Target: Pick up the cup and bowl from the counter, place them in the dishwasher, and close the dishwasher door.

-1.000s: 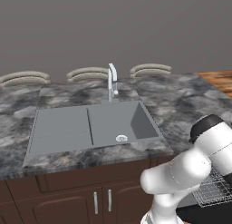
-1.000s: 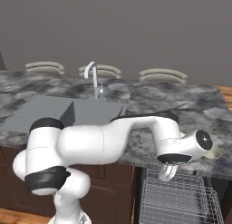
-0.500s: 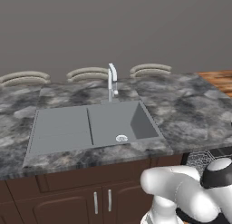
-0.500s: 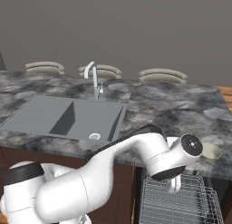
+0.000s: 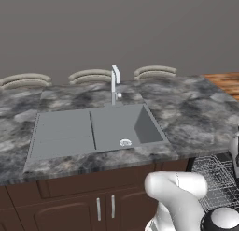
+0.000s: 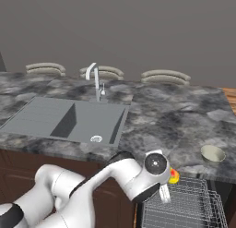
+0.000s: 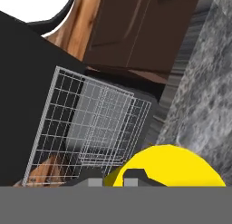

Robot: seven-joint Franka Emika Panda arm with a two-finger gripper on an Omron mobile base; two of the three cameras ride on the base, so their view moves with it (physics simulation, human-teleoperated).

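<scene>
The jaws (image 7: 112,178) are clamped on the rim of a yellow cup (image 7: 168,166), whose body bulges just beside and above the fingertips in the hand view; in the right base view the cup (image 6: 174,176) peeks out as a yellow patch right at the wrist. Just beyond the jaws lies the wire rack (image 7: 90,128), pulled out of the black dishwasher (image 7: 27,96), so the cup hangs over or at the rack's edge. The cup looks rigid, light and smooth-walled, so I judge a rim pinch fair for a short carry but liable to swivel or slip; it should be lowered gently between the wires. Farther out, on the desk (image 6: 175,116) well apart from the jaws, sits the pale bowl (image 6: 212,153) near the front edge; it looks shallow and stiff, best taken by its rim. Most of the cup is cut off by the frame edge, so its depth and any handle cannot be told. The dishwasher door is hard to pick out, and the arm hides the rack's near side in the left base view.
</scene>
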